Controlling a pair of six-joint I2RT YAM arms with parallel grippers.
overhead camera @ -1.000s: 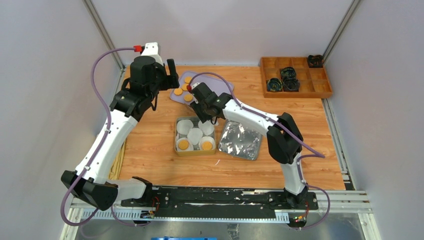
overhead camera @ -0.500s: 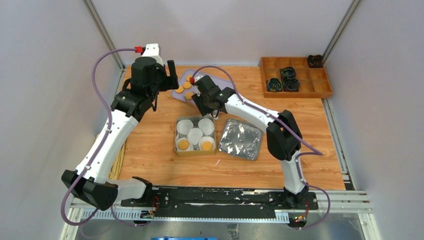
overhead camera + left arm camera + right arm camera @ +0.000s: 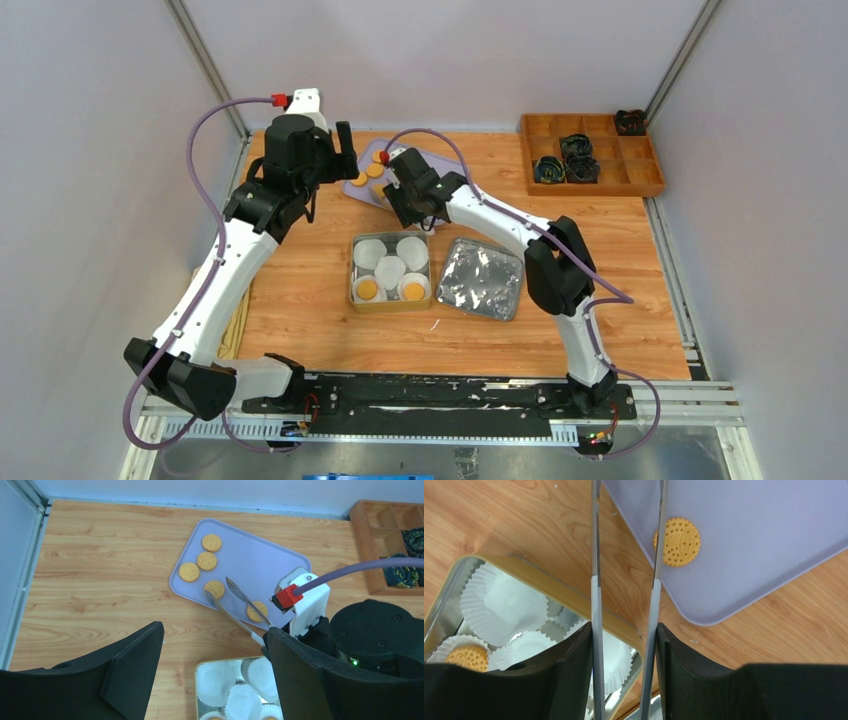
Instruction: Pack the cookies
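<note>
Five cookies (image 3: 206, 560) lie on a lavender tray (image 3: 260, 565) at the far side of the counter (image 3: 300, 290), and two more sit in paper cups (image 3: 390, 270) inside a tin (image 3: 390, 306) nearer in.

The right gripper (image 3: 624, 630) has its fingers closed part-way on the handle end of metal tongs (image 3: 597, 610), which reach out over the tray's near edge. The tong tips stand apart on either side of one cookie, though I cannot tell whether they touch it, and another cookie lies just right of them. The left gripper (image 3: 212, 630) hovers just left of the tray with its fingers spread wide and nothing between them. A crinkled silver tray (image 3: 482, 278) lies just right of the tin.
</note>
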